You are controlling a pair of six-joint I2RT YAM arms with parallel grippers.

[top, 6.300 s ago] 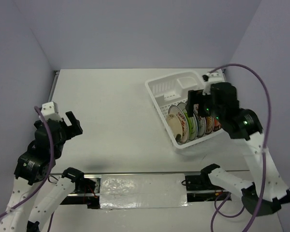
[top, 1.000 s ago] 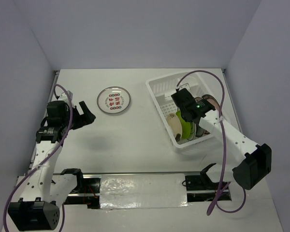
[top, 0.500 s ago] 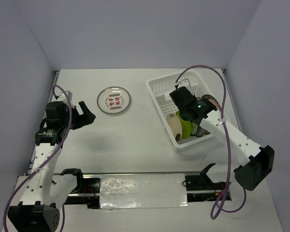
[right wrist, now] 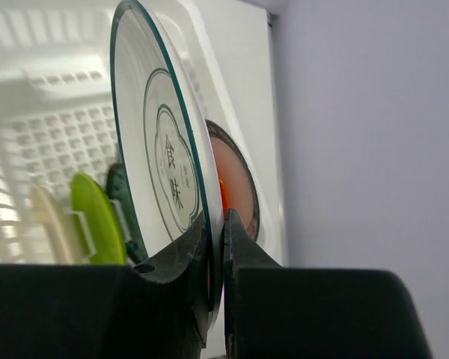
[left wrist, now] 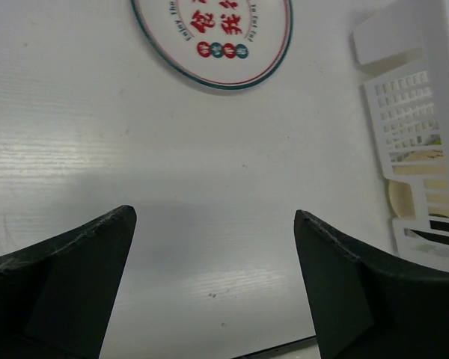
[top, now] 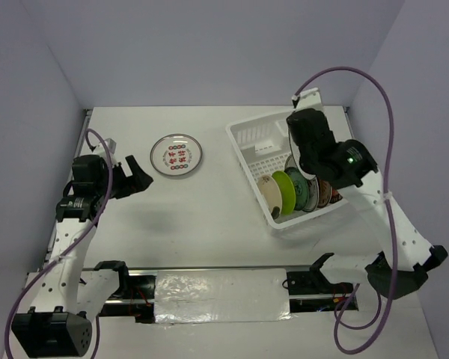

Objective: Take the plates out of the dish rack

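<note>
My right gripper [right wrist: 215,223] is shut on the lower rim of a white plate [right wrist: 161,142] with a thin teal edge and a dark line drawing. It holds that plate upright above the white dish rack [top: 243,136]. Standing in the rack are a cream plate [top: 269,196], a lime green one [top: 286,191], a dark patterned one [top: 307,193] and an orange-red one [right wrist: 236,183]. Another plate [top: 176,155], teal-rimmed with red lettering, lies flat on the table. My left gripper [left wrist: 213,217] hovers open over bare table, near that plate [left wrist: 213,37].
The dish rack [left wrist: 411,112] has a small side compartment [top: 266,134] at its far end. Walls close in the table at the back, left and right. A foil-covered strip [top: 221,295] runs along the near edge between the arm bases.
The right arm has risen and swung right, lifting the white teal-edged plate up out of the row in the rack. The left arm has moved across and lower, still open.
</note>
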